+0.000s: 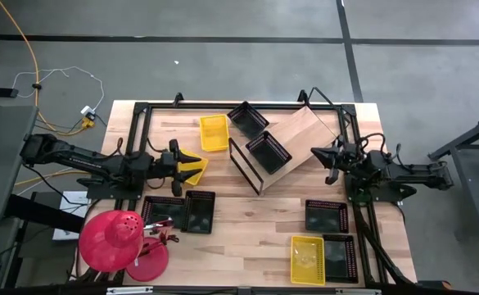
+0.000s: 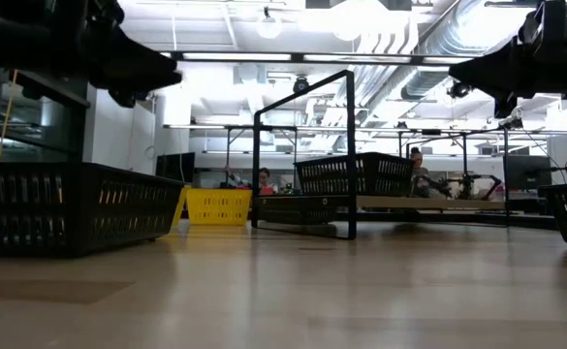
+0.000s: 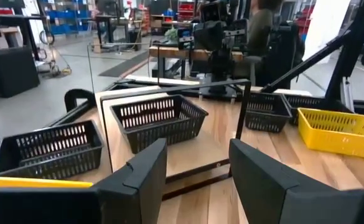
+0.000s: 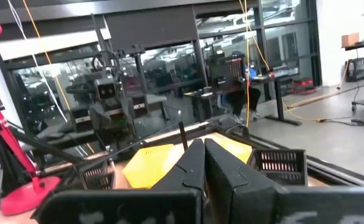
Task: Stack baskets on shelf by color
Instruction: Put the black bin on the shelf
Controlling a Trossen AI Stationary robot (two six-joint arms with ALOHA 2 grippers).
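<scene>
1. The left hand [image 1: 192,166] hangs over the surface [image 1: 247,221] empty above a yellow basket [image 1: 195,168], jaws part-spread in the air.
2. The right hand [image 1: 327,158] waits pinched shut and empty, just beside the shelf [image 1: 300,135].
3. One black basket [image 1: 268,152] sits on the slanted shelf; other baskets lie scattered around.
4. They look light, stiff and springy, a bit slick; I'd pinch the rim or a mesh wall.

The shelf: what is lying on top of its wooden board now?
One black basket sits on the shelf board. Nothing else shows there; the board under the basket is covered.
</scene>
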